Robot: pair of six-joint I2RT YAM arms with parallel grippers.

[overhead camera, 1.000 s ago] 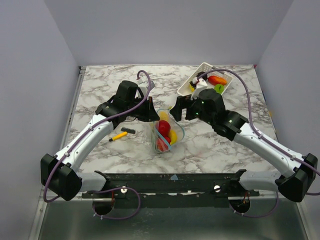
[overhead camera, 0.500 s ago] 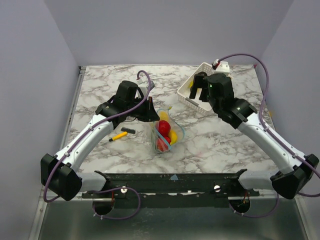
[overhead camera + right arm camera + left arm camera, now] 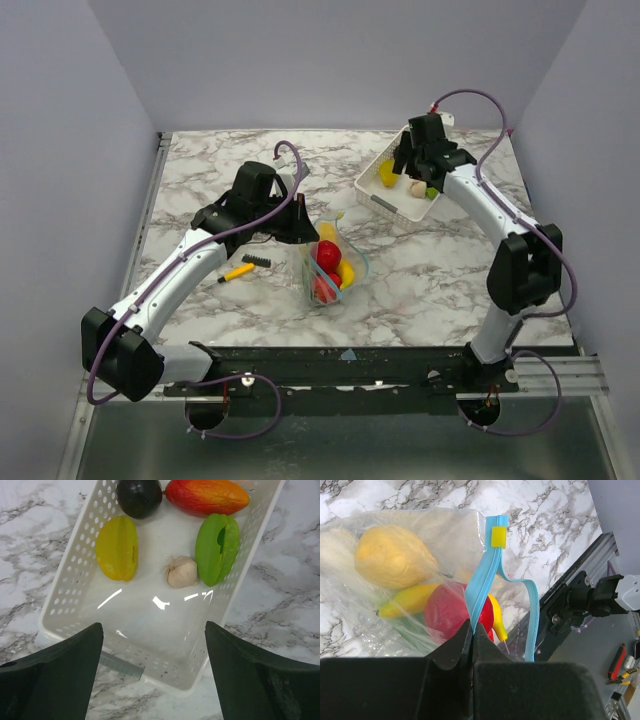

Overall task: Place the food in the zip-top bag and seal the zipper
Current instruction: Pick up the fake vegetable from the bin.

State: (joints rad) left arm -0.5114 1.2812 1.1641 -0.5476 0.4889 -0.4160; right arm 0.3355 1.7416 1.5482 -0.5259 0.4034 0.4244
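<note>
The clear zip-top bag (image 3: 333, 264) stands mid-table holding red, yellow and green food (image 3: 395, 557). My left gripper (image 3: 303, 222) is shut on the light blue zipper (image 3: 485, 582) at the bag's mouth and holds it up; a yellow slider (image 3: 498, 536) sits on the strip. My right gripper (image 3: 417, 163) is open and empty above the white basket (image 3: 75, 575). In the basket lie a yellow starfruit (image 3: 117, 547), a green starfruit (image 3: 216, 546), a white garlic (image 3: 182, 572), an orange-red fruit (image 3: 207, 496) and a dark purple fruit (image 3: 139, 495).
A yellow-and-black pen-like tool (image 3: 246, 266) lies on the marble table left of the bag. The basket (image 3: 402, 205) stands at the back right. Grey walls close the table at the back and sides.
My right gripper has swung from beside the bag back and to the right, and now hovers over the basket. The left gripper and the bag have not moved.
</note>
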